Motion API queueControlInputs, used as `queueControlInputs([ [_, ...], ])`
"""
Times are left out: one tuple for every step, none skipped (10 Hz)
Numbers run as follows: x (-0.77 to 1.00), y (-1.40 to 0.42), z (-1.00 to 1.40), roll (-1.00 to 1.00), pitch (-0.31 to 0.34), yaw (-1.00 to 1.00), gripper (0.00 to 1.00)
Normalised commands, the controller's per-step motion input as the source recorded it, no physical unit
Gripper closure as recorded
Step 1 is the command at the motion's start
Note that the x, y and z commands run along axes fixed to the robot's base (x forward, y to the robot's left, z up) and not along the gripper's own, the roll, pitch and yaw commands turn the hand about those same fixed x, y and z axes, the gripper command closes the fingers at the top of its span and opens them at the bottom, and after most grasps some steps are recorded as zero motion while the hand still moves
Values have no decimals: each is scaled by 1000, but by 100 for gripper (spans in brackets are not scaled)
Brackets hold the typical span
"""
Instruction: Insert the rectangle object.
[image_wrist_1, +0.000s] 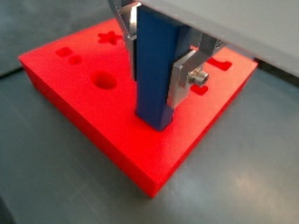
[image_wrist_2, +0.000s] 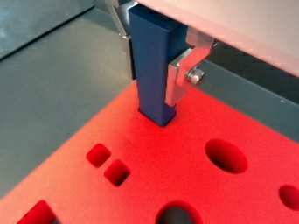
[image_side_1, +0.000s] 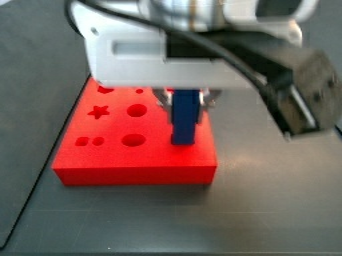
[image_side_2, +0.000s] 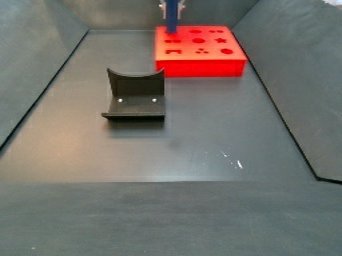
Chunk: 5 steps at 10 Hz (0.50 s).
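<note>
The blue rectangle bar (image_wrist_1: 158, 79) stands upright between my gripper's fingers. My gripper (image_wrist_1: 160, 52) is shut on it above the flat red block (image_wrist_1: 82, 96). The bar's lower end meets the block's top near one edge, seen in both wrist views (image_wrist_2: 156, 74). Whether the end sits in a hole or on the surface, I cannot tell. In a side view the bar (image_side_1: 185, 118) stands at the block's (image_side_1: 134, 165) right part under my gripper (image_side_1: 186, 100). In a side view the block (image_side_2: 201, 55) lies at the far end, with the bar (image_side_2: 171, 12) above its left rear.
The red block has star, round and square holes (image_side_1: 112, 125). The dark fixture (image_side_2: 134, 97) with a curved notch stands on the grey floor, nearer than the block. Grey walls slope up around the floor (image_side_2: 40, 90).
</note>
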Motion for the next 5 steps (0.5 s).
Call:
queueControlInputs([
  [269, 0, -1000, 23, -56, -111, 100],
  [-26, 3, -220, 0, -67, -186, 100],
  [0, 49, 0, -50, -13, 0, 100],
  [0, 0, -11, 37, 4, 0, 100],
  [0, 0, 0, 17, 0, 0, 100],
])
